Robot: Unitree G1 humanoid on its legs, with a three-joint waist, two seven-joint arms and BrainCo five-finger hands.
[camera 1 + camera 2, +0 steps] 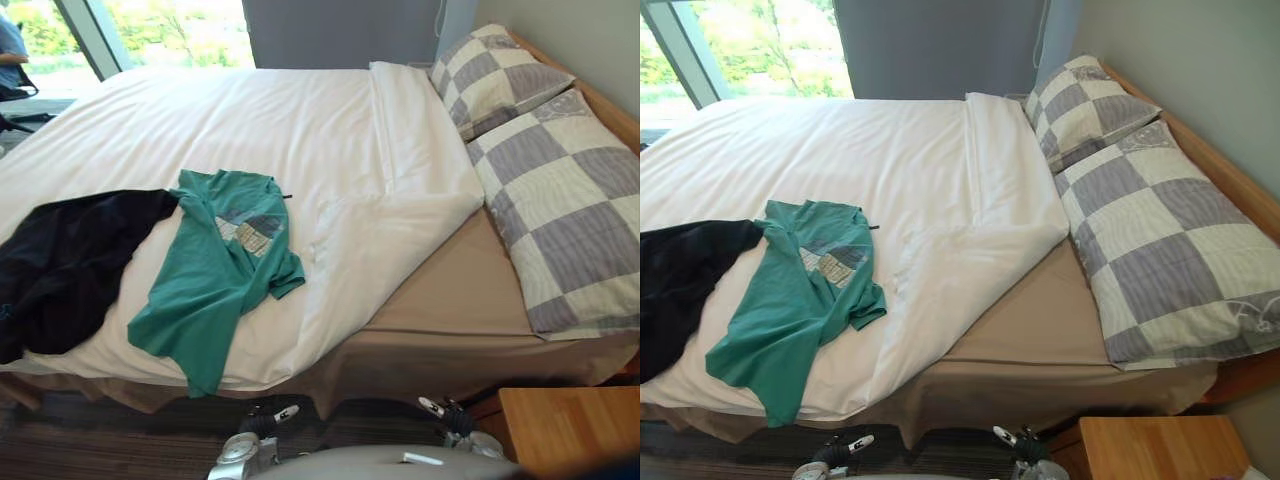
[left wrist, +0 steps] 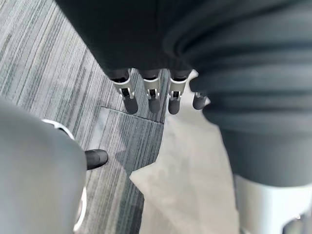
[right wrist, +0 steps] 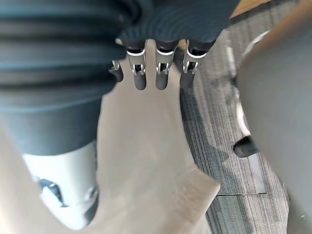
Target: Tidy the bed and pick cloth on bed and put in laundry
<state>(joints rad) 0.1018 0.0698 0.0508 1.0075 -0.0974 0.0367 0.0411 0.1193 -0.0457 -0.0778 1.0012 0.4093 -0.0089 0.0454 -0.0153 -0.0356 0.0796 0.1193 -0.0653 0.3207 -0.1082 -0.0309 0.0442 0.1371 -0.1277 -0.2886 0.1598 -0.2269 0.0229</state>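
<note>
Grey carpet [image 2: 53,73] lies under both hands, which hang at the bed's near side by the tan skirt [image 2: 195,185]. The left hand [image 2: 155,100] has its fingers straight and slack, holding nothing, and the right hand [image 3: 161,75] is the same.

By my judgement the task has not begun. Both cloths are on the bed and neither hand is near them. A wooden nightstand [image 1: 565,425] stands at the near right corner.

The green shirt [image 1: 215,275] lies flat but rumpled on the duvet [image 1: 250,130]. Its hem drapes over the near edge, and a checked patch shows at its chest. Just beside it on the left, and touching it, a black garment [image 1: 65,265] sprawls in a loose heap over the near left corner. Both look soft and limp and should bunch easily in a grasp.

Further right, the duvet's corner is folded back, baring the tan sheet [image 1: 455,285] below the pillows. That fold needs pulling up. The near pillow [image 1: 565,200] and the far pillow [image 1: 495,75] lie end to end along the headboard, roughly in place. Where the laundry goes I cannot tell.
</note>
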